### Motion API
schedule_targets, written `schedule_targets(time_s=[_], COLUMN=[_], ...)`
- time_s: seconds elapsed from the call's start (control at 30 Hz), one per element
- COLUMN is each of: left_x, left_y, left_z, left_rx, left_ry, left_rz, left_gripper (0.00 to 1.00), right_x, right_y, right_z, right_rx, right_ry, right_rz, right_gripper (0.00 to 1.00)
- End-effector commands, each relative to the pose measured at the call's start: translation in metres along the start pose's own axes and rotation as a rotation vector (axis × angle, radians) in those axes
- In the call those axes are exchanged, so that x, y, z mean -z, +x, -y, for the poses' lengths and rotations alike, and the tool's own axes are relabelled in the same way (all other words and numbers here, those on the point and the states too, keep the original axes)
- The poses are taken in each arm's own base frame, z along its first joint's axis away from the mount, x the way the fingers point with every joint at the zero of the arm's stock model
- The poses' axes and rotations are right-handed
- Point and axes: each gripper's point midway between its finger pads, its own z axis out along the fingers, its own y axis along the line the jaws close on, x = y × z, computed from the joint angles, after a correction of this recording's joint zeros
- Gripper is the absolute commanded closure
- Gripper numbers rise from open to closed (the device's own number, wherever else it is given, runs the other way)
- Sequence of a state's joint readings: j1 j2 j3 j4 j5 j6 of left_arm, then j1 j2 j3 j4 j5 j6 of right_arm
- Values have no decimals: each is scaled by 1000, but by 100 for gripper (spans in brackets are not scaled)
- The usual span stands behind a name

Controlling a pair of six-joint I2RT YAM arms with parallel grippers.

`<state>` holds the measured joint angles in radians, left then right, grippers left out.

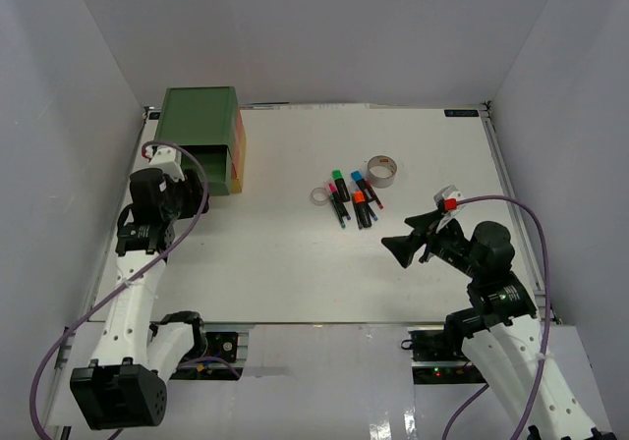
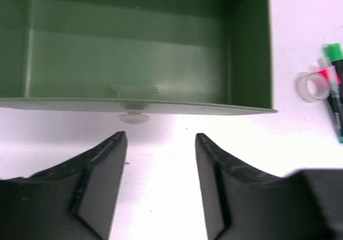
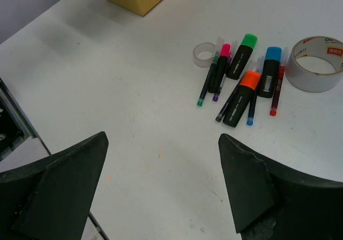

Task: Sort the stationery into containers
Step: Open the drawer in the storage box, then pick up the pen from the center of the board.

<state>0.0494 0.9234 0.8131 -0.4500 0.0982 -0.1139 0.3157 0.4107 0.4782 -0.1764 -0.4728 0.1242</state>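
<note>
Where stubby markers (image 3: 242, 98) cluster, a tape ring (image 3: 203, 63) sits.

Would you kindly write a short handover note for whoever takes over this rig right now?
Left pincer: open, empty, just short of the green drawer's knob.
Right pincer: open, empty, hovering above the table.
Markers, pens, grey tape roll and clear tape ring: clustered on the table.
Done: green drawer open, nothing visible inside.
Left: every item to sort.
</note>
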Motion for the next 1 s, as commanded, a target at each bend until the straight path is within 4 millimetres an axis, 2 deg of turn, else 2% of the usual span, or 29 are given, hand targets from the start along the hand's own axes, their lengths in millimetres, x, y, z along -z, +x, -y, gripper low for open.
schedule_targets(time_s=[0.0,0.13,0.17,0.27,0.3,0.33,0.37,0.47,0.5,0.53,0.57,0.6,0.73,0.8,0.83,0.87,0.97], left_x=[22,38,46,64,68,74,77,81,78,80,80,78,75,75,68,64,53], left_y=[-20,-24,-31,-42,-45,-45,-46,-52,-53,-52,-54,-59,-77,-91,-92,-100,-100], left_z=[16,29,33,55,62,75,79,89,90,100,104,108,126,141,146,151,190], left_rx=[42,57,59,103,111,125,132,135,138,125,127,126,151,164,171,168,105], left_ry=[59,106,126,226,266,332,355,414,420,456,477,493,576,633,645,641,680], left_rz=[49,55,81,115,127,121,121,121,116,107,99,103,117,147,134,162,138], left_gripper=[33,22,20,20,16,5,2,2,2,2,2,2,2,2,2,2,2], right_x=[-2,-6,-8,-15,-17,-21,-23,-34,-40,-43,-48,-56,-78,-88,-93,-98,-115], right_y=[-14,-11,-9,5,7,16,17,26,33,36,34,42,51,60,60,68,64], right_z=[0,9,11,21,25,30,33,45,51,53,53,55,55,60,62,70,79], right_rx=[6,-24,-34,-84,-94,-126,-131,-131,-124,-114,-104,-98,-72,-60,-52,-51,-43], right_ry=[8,47,52,87,109,129,140,198,231,242,246,252,257,283,292,334,382], right_rz=[22,-17,-34,-86,-99,-133,-144,-202,-234,-251,-256,-286,-318,-348,-344,-368,-353], right_gripper=[10,10,10,10,10,10,10,8,7,7,5,5,0,7,9,13,25])
